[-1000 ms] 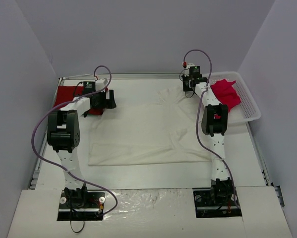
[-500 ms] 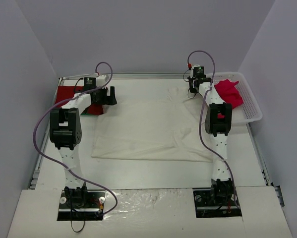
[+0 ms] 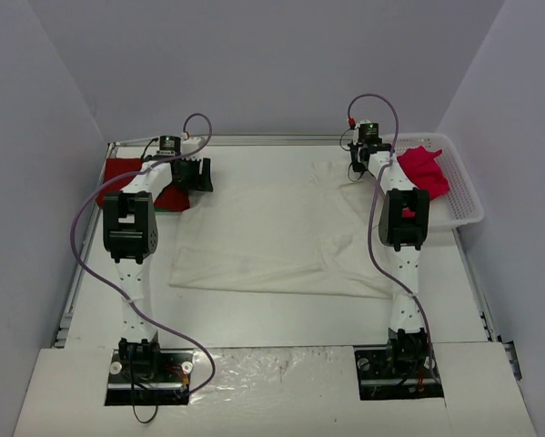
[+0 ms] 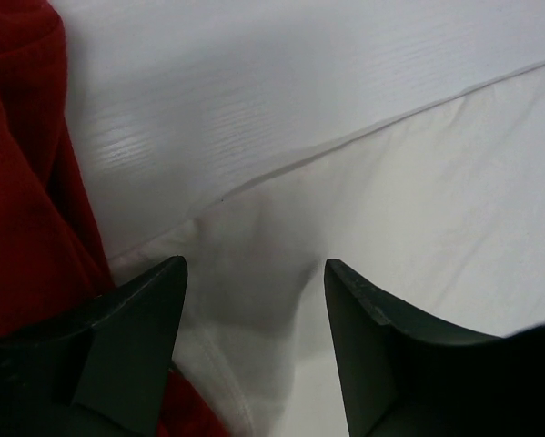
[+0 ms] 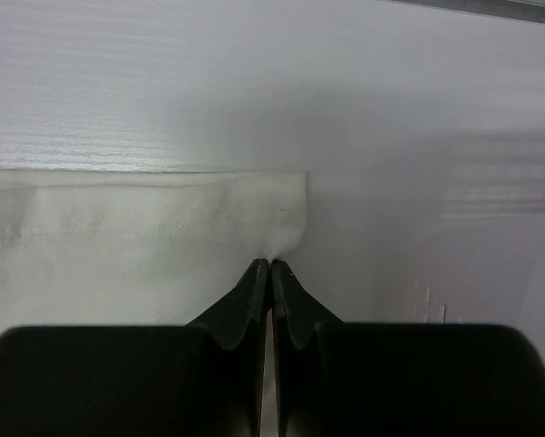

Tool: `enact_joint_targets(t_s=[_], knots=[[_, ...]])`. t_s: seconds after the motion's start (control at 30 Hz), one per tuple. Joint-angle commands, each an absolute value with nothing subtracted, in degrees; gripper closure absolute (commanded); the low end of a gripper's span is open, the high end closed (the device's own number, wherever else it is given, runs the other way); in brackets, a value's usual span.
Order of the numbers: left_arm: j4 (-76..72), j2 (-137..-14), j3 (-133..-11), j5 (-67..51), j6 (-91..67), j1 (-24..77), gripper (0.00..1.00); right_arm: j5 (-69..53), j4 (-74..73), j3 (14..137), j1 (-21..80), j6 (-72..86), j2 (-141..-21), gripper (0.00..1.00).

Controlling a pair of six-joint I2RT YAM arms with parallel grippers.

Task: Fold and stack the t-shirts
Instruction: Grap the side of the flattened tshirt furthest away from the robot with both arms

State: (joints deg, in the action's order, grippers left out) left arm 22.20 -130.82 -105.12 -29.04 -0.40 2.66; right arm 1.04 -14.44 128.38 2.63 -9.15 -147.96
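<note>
The large cream-white t-shirt (image 3: 272, 228) lies spread flat across the middle of the table. My left gripper (image 3: 192, 173) is open over its far left corner (image 4: 254, 300), the cloth lying between the jaws and not held. My right gripper (image 3: 361, 168) is shut on the shirt's far right corner (image 5: 286, 238). The red t-shirt (image 3: 117, 173) lies at the far left, partly under my left arm, and shows red beside the left finger (image 4: 26, 228). The pinkish-red t-shirt (image 3: 422, 168) lies in the white basket.
The white lattice basket (image 3: 463, 196) stands at the far right edge of the table. Grey walls enclose the table at the back and sides. Cables loop over both arms.
Both grippers moved only a little, the right one to the right, and the cream-white shirt shifted slightly. The left jaws now stand open over the corner.
</note>
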Motion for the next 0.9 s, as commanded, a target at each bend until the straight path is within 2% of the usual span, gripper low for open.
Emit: enact_joint_targets(t_s=[0.0,0.3,0.47,0.7,0.73,0.8,0.87], knots=[[26.5,-130.8,-109.3,-27.9,2.8,2.5,0.39,1.7,-18.5,126.5,1.2,-9.9,-145.8,1.00],[27.2,-131.8,-110.7,-25.0,4.0,1.6,0.37,1.6,-18.5,126.3,1.1,-10.6,-146.4,1.00],[24.8,-131.1,-107.3,-22.0,2.8,1.4,0.44,1.1,-18.5,126.3,1.1,-10.7,-146.6,1.00],[26.6,-133.2,-108.6,-19.8,2.5,1.2,0.53,0.9,-18.6,126.5,1.2,-10.9,-147.2,1.00],[27.0,-133.2,-108.8,-19.5,2.2,1.2,0.53,1.0,-18.5,126.4,1.2,-11.0,-147.2,1.00],[26.5,-133.2,-108.5,-19.4,1.4,1.0,0.40,1.0,-18.6,126.2,1.1,-11.2,-147.2,1.00],[26.4,-133.1,-108.5,-21.1,0.8,0.4,0.38,1.0,-18.6,126.1,1.1,-11.3,-147.1,1.00]])
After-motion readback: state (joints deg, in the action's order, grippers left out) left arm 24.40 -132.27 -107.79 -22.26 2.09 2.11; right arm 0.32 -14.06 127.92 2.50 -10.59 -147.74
